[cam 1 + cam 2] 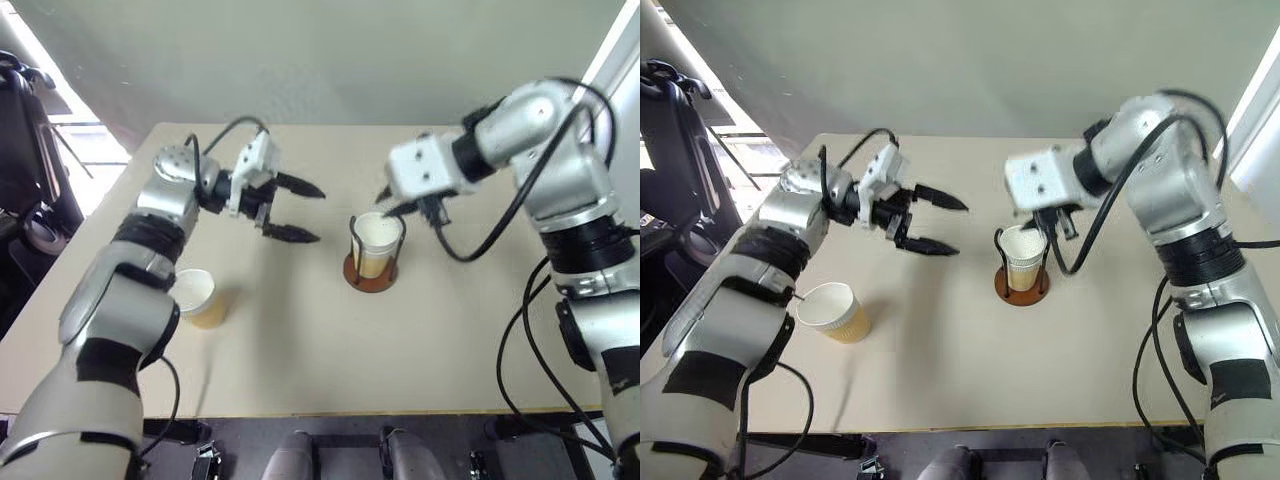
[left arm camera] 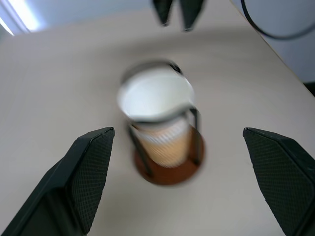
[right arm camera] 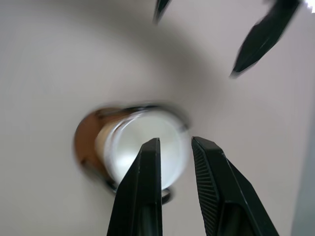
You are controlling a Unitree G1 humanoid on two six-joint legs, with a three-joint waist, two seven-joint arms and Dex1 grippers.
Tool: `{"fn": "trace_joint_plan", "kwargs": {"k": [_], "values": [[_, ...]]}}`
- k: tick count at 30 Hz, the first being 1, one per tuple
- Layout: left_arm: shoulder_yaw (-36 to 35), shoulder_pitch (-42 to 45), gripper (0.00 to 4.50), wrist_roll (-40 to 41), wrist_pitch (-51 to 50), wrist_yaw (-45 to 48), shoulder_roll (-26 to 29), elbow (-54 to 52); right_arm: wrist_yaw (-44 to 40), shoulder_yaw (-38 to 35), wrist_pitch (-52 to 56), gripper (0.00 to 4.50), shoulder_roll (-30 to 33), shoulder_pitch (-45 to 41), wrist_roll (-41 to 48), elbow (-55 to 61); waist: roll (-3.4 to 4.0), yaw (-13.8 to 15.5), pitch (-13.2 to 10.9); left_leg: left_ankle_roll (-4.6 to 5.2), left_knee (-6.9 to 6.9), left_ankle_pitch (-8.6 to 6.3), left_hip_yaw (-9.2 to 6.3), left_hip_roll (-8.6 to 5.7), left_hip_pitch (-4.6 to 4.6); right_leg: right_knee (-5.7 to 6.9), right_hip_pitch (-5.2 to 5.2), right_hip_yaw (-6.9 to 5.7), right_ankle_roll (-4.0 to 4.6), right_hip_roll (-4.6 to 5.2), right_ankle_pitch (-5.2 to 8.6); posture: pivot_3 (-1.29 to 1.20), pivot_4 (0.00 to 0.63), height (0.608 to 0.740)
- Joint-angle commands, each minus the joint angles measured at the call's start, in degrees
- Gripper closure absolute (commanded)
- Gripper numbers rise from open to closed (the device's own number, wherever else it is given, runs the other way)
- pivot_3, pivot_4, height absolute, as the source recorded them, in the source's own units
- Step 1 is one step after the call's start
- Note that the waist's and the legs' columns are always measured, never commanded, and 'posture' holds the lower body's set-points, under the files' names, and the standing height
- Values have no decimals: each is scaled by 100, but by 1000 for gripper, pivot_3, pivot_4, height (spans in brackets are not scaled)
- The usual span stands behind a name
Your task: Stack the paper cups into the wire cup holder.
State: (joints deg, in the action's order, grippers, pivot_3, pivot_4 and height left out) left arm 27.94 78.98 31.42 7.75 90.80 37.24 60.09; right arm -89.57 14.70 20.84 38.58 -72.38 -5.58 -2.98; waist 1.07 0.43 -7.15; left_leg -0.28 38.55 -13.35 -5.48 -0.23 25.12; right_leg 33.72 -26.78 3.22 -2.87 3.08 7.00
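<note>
A cup is seated in the wire cup holder (image 1: 371,272); one cup (image 1: 200,297) is left beside it. Left gripper (image 1: 296,210) fingers are spread empty; right gripper (image 3: 178,147) fingers are nearly closed, empty.

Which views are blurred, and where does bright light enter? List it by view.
Left wrist view: the cup in the wire cup holder is smeared. Right wrist view: the same cup and holder are soft-edged, as are the left gripper's fingertips. Eye views: the right gripper is blurred; bright daylight washes out the window beyond the table.
</note>
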Motion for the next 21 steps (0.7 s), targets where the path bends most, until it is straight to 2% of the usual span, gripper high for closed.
{"fn": "trace_joint_plan", "kwargs": {"k": [1,3,10,13,15,16,17,18,20,21], "values": [[-369,569,0,-676,-38,170,213,87,54,-705,1182,3588,410,-129,669,582,-3,-2,2,0,-10,0,0,-4,-1,-1,1,1,22,0,14,0,150,740],[-166,678,0,-1016,119,170,495,-131,105,-820,1390,3588,706,-86,795,667,-1,-10,4,-3,-30,-4,3,-7,-14,1,3,7,60,1,41,0,150,740],[1084,692,0,-1828,1387,170,1736,-974,147,-788,1395,3588,1382,61,1037,579,1,-47,5,-37,-54,4,2,18,-26,27,-16,0,4,-16,84,0,150,740],[1855,522,0,-1431,1308,170,2706,-2123,59,-747,1342,3588,1568,126,1118,530,-1,-54,4,-38,-62,5,-9,26,-20,32,-28,-1,4,-31,89,0,150,740],[2168,387,0,-1228,1113,170,3217,-2803,60,-725,1302,3588,1620,145,1164,484,-1,-66,6,-40,-62,3,1,16,-21,33,-32,-11,10,-67,89,0,150,740],[2292,300,0,-1097,979,170,3465,-3157,65,-716,1288,3588,1637,155,1189,465,-1,-66,7,-42,-60,-1,-10,29,-21,33,-27,4,11,-56,89,0,150,740],[2403,150,0,-981,887,170,3764,-3566,66,-707,1286,3588,1653,175,1216,456,1,-81,8,-43,-57,-3,-20,36,-20,34,-27,15,15,-42,91,0,150,740],[2482,-7,0,-897,848,170,4036,-3931,62,-700,1294,3588,1668,202,1248,453,3,-80,10,-40,-61,-5,-1,18,-27,39,-27,-12,27,-76,91,0,150,740],[2480,-416,0,-855,872,170,4491,-4536,37,-702,1350,3588,1691,316,1346,507,2,-87,9,-42,-54,-13,-24,36,-26,48,-22,13,35,-44,92,0,150,740],[2440,-619,0,-861,926,170,4668,-4759,15,-706,1393,3588,1705,394,1410,559,0,-86,11,-40,-54,-15,-19,26,-29,60,-23,-1,43,-72,93,0,150,740]]}}
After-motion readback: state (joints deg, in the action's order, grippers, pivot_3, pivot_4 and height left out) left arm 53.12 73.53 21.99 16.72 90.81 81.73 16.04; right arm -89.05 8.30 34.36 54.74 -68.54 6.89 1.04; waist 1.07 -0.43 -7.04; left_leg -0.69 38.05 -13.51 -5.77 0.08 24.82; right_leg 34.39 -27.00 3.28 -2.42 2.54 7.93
